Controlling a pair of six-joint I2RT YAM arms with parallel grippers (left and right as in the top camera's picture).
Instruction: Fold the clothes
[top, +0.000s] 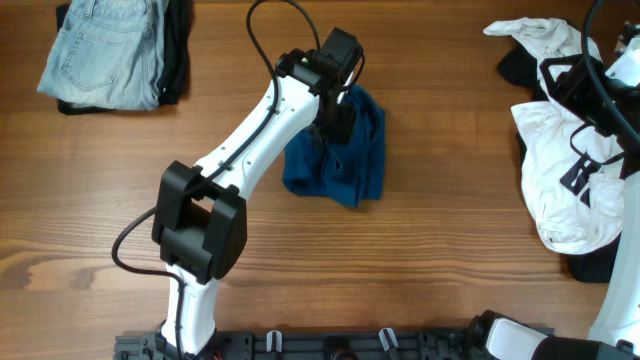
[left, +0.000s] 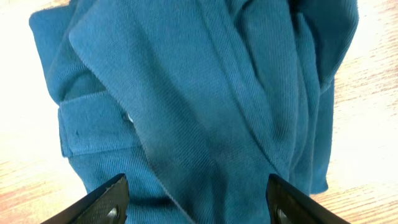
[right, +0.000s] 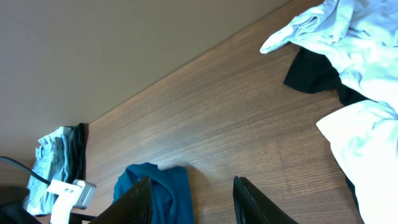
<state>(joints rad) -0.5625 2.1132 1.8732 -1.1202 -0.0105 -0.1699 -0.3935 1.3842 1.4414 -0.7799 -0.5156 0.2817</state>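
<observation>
In the middle of the desk (top: 450, 250) lies the blue shirt (top: 355, 150), bunched into a compact, rumpled heap, not laid flat. Its longer side runs roughly from the robot's side toward the far edge. Directly over it hangs the left hand (left: 196, 186), its two fingers spread wide and gripping nothing. In the left wrist view the cloth fills the space below and between them, and its main creases run crosswise to the line between the fingers. The shirt therefore sits straight under this hand, so any new grasp looks like a short drop onto a fold or an edge, and the left arm (top: 250, 140) is plainly the nearer one. The right hand (right: 193, 183) is well away at the right side of the desk, partly open with bare wood and part of the shirt showing between its fingers, and the shirt is at the bottom of its view, by the left finger. Beneath and beside that arm lies a white top (top: 560, 170) with black print, tangled over a black garment (top: 520, 65). At the far left corner the jeans (top: 100, 50) sit in a folded stack, well apart from the shirt. Nothing blocks the shirt itself. The likelier difficulty is its crumpled layers, since a pinch might catch several folds at once.
</observation>
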